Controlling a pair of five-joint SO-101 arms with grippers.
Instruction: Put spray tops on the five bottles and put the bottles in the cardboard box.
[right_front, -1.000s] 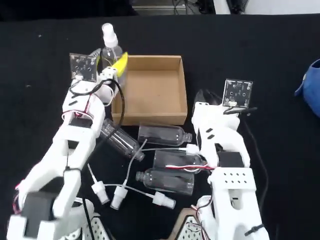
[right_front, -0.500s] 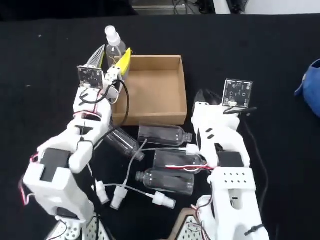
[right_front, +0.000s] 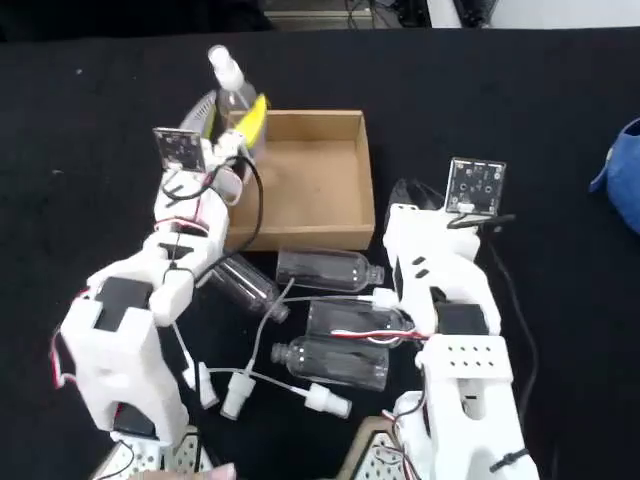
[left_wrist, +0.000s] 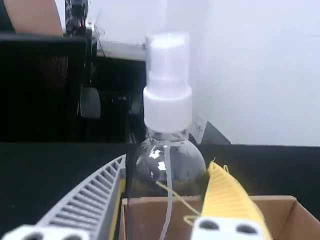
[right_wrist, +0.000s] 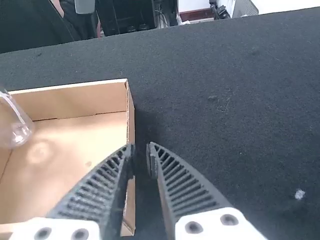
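Leaning further over the black table (right_front: 520, 100) than a second ago, the white left arm (right_front: 150, 290) is now holding its bottle a touch nearer the box's far-left corner, while the white right arm (right_front: 445, 290) is keeping the place it had.

The open brown cardboard box (right_front: 305, 180) is sitting on the table between the two arms' wrists. A blue rounded object (right_front: 625, 180) is poking in at the table's right edge, well apart from everything else.

The left gripper (right_front: 232, 105) is hovering at the box's far-left corner. Its fingers (left_wrist: 90, 200), one grey and one yellow, are clamping the belly of a clear plastic bottle with a white spray top (left_wrist: 167, 150), which is standing upright in the grasp (whether it is hanging over the rim or just outside it, I cannot tell).

The right gripper (right_wrist: 140, 148) is pointing along the box's right wall. Its dark ribbed fingers (right_wrist: 180, 185) are drawn almost together, leaving only a slit, and are gripping nothing.

Four more clear plastic bottles (right_front: 330, 268) are lying on their sides in front of the box. One is lying partly under the left arm and two are lying beside the right arm.

Three loose white spray tops with thin tubes (right_front: 238, 392) are lying near the table's front edge, and a fourth spray top (right_front: 384, 298) is lying just beside the right arm.
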